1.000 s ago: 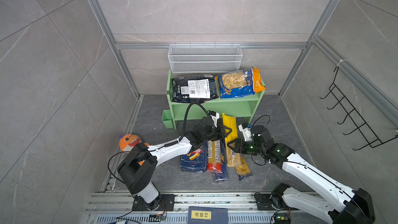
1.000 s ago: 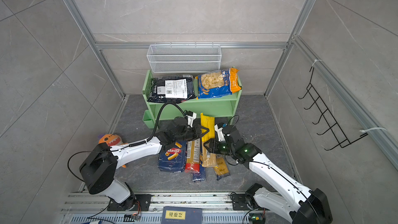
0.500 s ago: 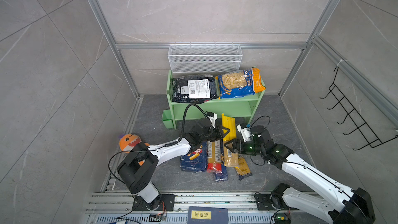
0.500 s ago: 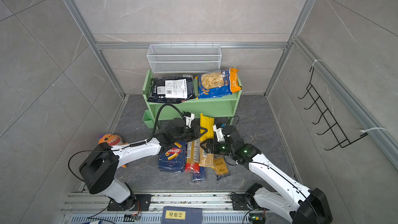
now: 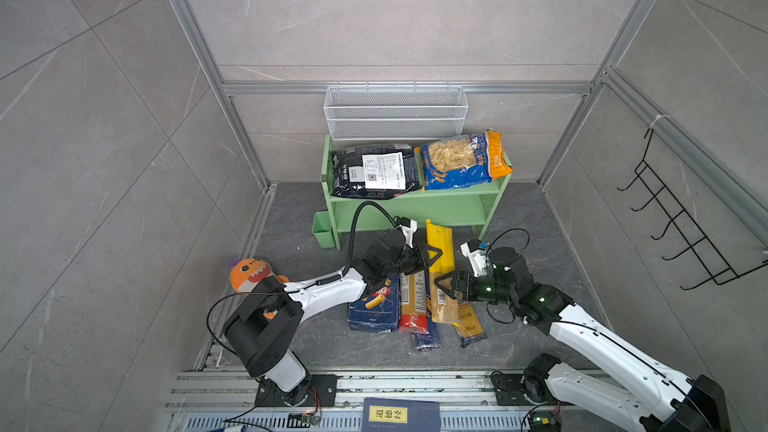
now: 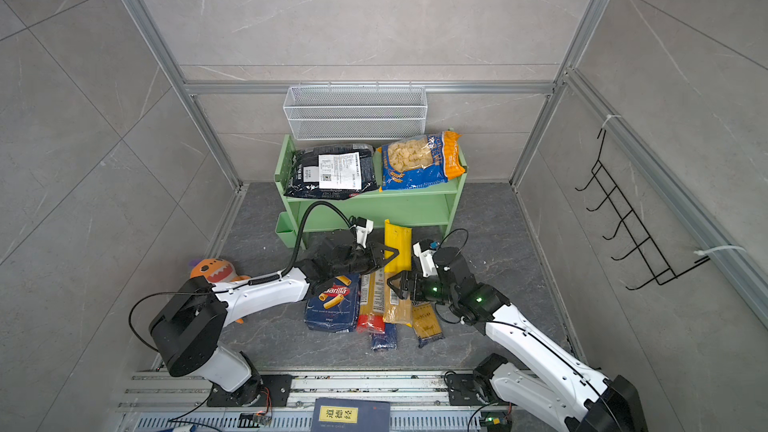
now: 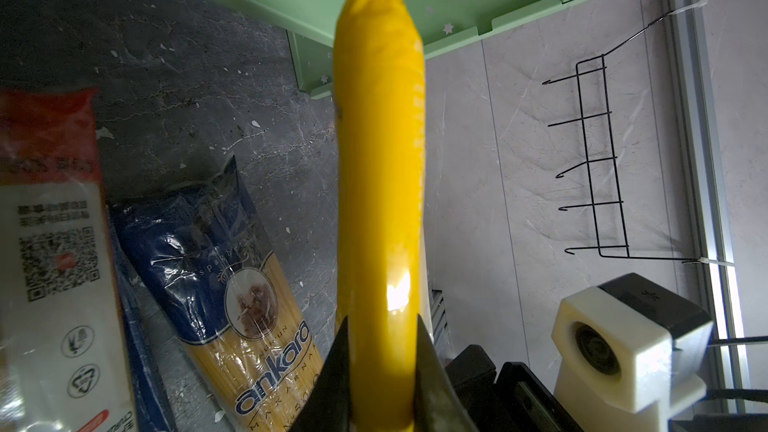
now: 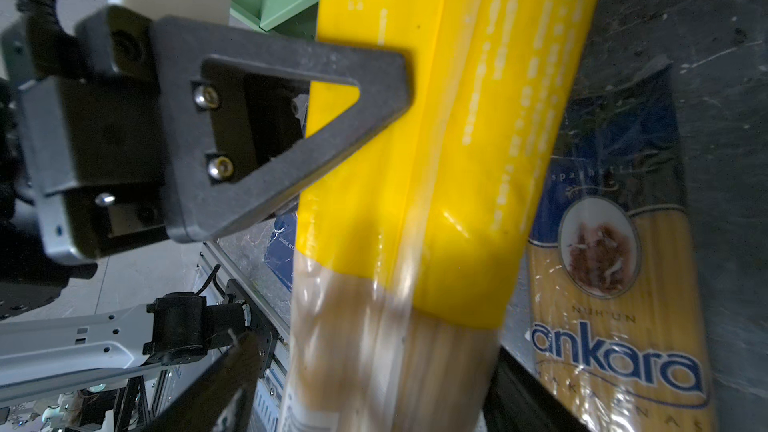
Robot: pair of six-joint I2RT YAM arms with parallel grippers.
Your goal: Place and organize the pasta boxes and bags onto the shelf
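Observation:
A yellow spaghetti pack slants up off the floor, its top end toward the lower tier of the green shelf. My left gripper is shut on its yellow part. My right gripper is open, its jaws standing wide either side of the pack's clear lower end. On the floor lie the wide Barilla box, a red spaghetti pack, the narrow blue box and an Ankara spaghetti pack. The black bag and shell-pasta bag lie on the top tier.
An orange plush shark sits beside the left arm. A white wire basket hangs behind the shelf, and a small green cup is fixed to the shelf's left side. A black hook rack is on the right wall. A dark book lies at the front rail.
My left gripper has closed on the yellow pack while my right gripper has opened around it. The pack's top end has shifted slightly to the left.

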